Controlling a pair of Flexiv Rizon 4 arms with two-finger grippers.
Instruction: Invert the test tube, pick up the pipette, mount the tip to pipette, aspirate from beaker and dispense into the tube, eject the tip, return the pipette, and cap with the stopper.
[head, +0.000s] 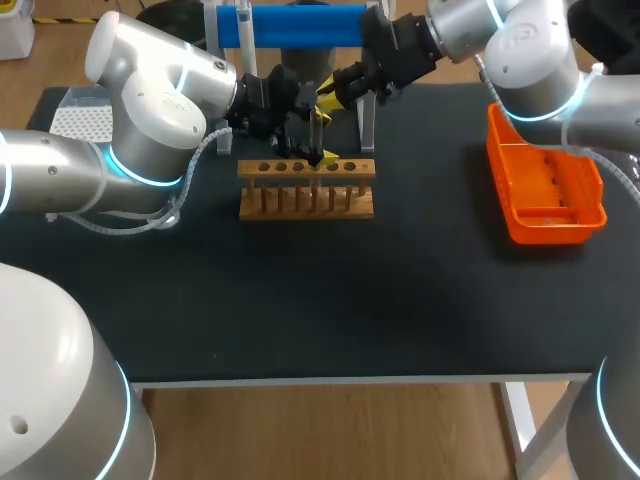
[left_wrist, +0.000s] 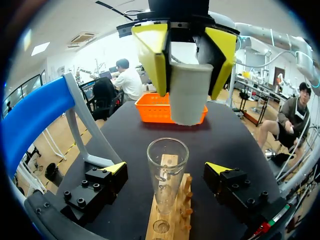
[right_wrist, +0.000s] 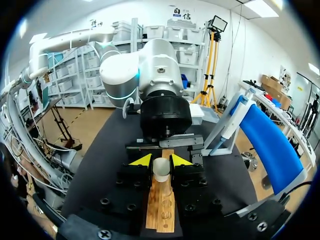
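A clear glass test tube stands upright, mouth up, in a hole of the wooden rack. My left gripper is open, with one yellow-tipped finger on each side of the tube and neither touching it. Just above the tube's mouth hangs a white stopper, and my right gripper is shut on it. In the right wrist view the stopper sits between that gripper's yellow tips, over the rack. In the head view both grippers meet over the rack's right half, the right one behind the left one.
A blue pipette stand with white legs rises right behind the rack, close to both wrists. An orange basket lies at the table's right. A white tip box sits at the back left. Bare black table stretches in front of the rack.
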